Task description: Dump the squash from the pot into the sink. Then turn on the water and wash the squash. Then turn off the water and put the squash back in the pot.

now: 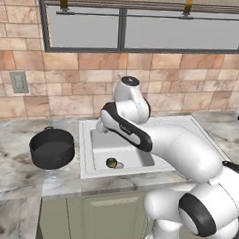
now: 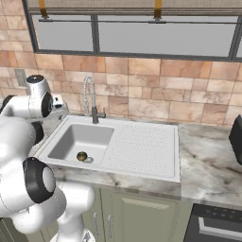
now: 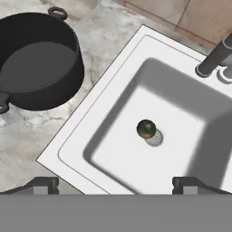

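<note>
The squash (image 3: 146,128) is a small dark green ball lying on the floor of the sink (image 3: 108,149), right against the round drain; it also shows as the squash (image 1: 111,163) (image 2: 82,156) from the base. The black pot (image 3: 36,63) (image 1: 52,148) stands upright and empty on the counter left of the sink (image 1: 87,157) (image 2: 71,137). My gripper (image 3: 115,186) hangs above the basin's near edge, open wide, with nothing between its fingertips (image 3: 45,186). No stream runs from the chrome faucet (image 2: 89,100) (image 3: 215,59).
A ribbed drainboard (image 2: 142,149) adjoins the basin on its right. A dark object (image 2: 236,137) sits at the right end of the marble counter (image 2: 208,165). A tiled wall with an outlet (image 1: 18,82) and a window rises behind.
</note>
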{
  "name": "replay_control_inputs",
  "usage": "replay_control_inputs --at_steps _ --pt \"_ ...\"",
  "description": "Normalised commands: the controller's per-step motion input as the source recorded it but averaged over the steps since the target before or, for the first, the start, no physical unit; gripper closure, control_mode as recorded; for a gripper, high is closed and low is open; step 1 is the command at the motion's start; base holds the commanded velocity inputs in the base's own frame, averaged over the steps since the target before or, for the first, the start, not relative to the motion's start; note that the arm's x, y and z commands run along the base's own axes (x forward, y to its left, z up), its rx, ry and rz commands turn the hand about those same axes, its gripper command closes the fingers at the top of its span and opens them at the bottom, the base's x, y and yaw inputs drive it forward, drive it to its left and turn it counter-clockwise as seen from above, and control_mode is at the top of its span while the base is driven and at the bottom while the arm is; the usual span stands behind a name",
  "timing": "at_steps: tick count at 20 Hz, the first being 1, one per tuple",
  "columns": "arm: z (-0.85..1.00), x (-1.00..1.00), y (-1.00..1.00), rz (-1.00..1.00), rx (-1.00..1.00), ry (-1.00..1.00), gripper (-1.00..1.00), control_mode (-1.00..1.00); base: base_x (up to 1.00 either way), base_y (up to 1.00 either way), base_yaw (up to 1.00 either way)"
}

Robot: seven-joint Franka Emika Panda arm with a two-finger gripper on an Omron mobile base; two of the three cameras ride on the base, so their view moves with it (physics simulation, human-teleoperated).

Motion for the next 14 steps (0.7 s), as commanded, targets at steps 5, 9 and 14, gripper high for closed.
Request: replay_control_inputs --at_steps 5,9,14 --pt "0.16 -0.06 -0.27 -0.22 0.12 0.01 -1.0 -1.0 0.0 0.0 0.0" --pt "0.07 -0.06 -0.32 -0.2 0.09 0.02 -1.0 -1.0 0.0 0.0 0.0" --pt "0.01 -0.01 -0.34 -0.17 0.07 0.02 -1.0 -1.0 0.0 0.0 0.0"
